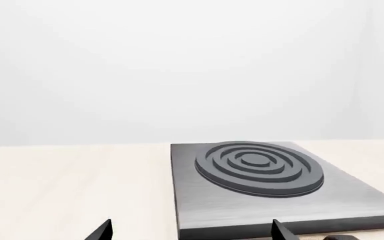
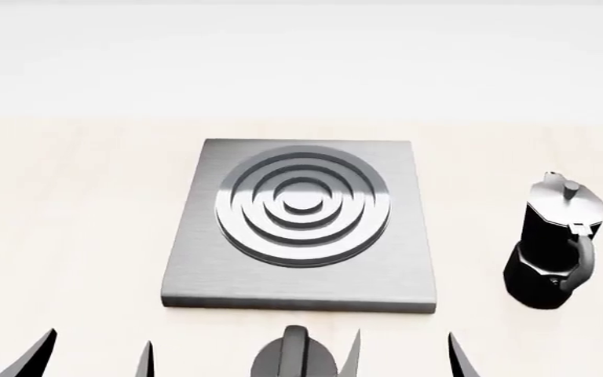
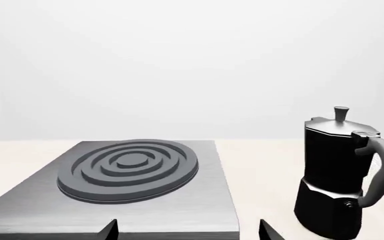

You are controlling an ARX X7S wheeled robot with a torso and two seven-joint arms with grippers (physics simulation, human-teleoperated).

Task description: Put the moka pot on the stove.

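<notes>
Both grippers, left (image 2: 84, 357) and right (image 2: 404, 353), hang jaws wide, empty, moka pot (image 2: 553, 243) beside stove (image 2: 407, 267).

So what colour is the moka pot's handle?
Grey, lighter than the black body of the moka pot; its handle shows best in the right wrist view.

**Three cameras, one tabletop scene**

The head view looks forward and steeply down onto the tabletop (image 2: 71, 204), with the stove (image 2: 191, 275) centred and the moka pot (image 2: 553, 243) at its right. The left wrist view sits low and close, facing level across the stove (image 1: 199, 210) toward a pale wall. The right wrist view is equally low and close, showing both stove (image 3: 205, 205) and moka pot (image 3: 332, 170). All three views share the stove.
</notes>
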